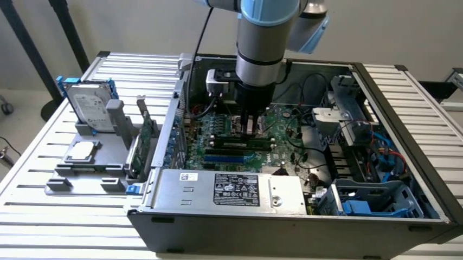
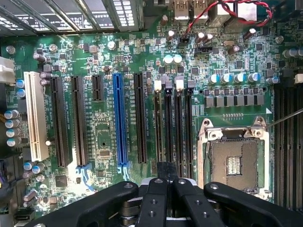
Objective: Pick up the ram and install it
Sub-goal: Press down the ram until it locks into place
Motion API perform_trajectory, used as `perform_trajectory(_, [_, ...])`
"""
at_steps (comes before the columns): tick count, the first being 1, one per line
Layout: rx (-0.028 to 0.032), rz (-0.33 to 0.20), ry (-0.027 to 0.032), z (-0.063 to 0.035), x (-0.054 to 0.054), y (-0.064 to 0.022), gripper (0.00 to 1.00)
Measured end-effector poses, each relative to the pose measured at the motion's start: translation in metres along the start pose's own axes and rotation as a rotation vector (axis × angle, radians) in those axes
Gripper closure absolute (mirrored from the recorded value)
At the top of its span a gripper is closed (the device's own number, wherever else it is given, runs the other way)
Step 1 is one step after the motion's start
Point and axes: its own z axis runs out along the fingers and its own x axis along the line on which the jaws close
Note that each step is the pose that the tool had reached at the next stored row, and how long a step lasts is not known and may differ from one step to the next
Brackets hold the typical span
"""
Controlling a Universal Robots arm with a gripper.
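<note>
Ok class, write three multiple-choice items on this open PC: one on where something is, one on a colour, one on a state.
1. The drive stands:
A. inside the case
B. on the floor
C. on a rack outside the case

2. Among the black and white slots, one slot is:
A. blue
B. red
C. yellow

3. The tool is:
A. wide open
B. shut
C. lying on the rack

Answers:
1. C: the drive stands upright on the grey rack, on the exterior view's left of the case.
2. A: the wrist view shows one long blue slot.
3. B: the tool hangs over the board with its fingers together.
</note>
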Motion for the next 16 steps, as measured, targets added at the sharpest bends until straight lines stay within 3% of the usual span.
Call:
perform_trajectory(5, [0.0018, -0.001, -0.0023, -0.0011, 0.0, -0.0001, 0.89])
perform_trajectory(12, [0.0004, -0.001, -0.0003, -0.0332, -0.001, 0.0007, 0.89])
perform_trajectory(16, [0.0005, -0.001, -0.0013, -0.035, -0.001, 0.0008, 0.89])
